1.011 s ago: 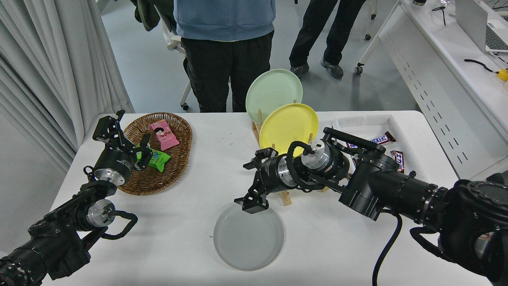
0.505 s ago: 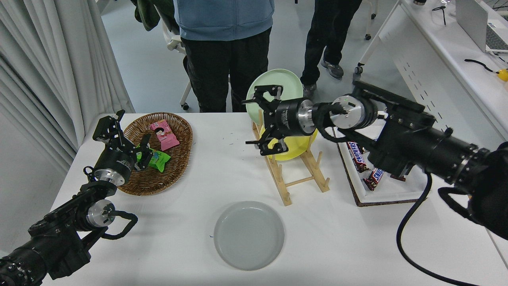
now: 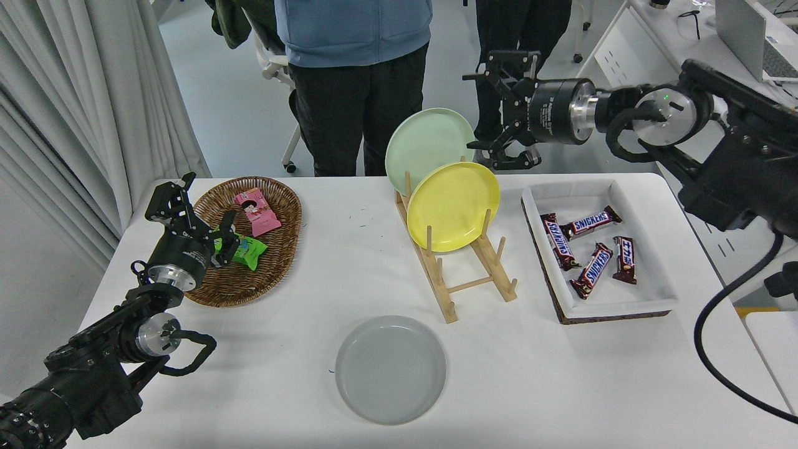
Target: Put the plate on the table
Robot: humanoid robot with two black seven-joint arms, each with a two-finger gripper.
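The light-grey plate (image 3: 391, 369) lies flat on the white table (image 3: 280, 349), near its front edge and in front of the wooden rack. My right gripper (image 3: 502, 112) is open and empty, raised high above the table's far edge, right of the pale green plate and far from the grey plate. My left gripper (image 3: 196, 215) is parked at the lower left, over the wicker basket, fingers spread.
A wooden rack (image 3: 458, 268) holds a yellow plate (image 3: 454, 206) and a pale green plate (image 3: 427, 146) upright. A wicker basket (image 3: 274, 262) with snack packs is at the left. A white tray (image 3: 661, 293) with chocolate bars is at the right. Two people stand beyond the far edge.
My right gripper rose, already open, from near the grey plate on the table and swung back to the right, past the rack to above the far edge. The plate stayed put.
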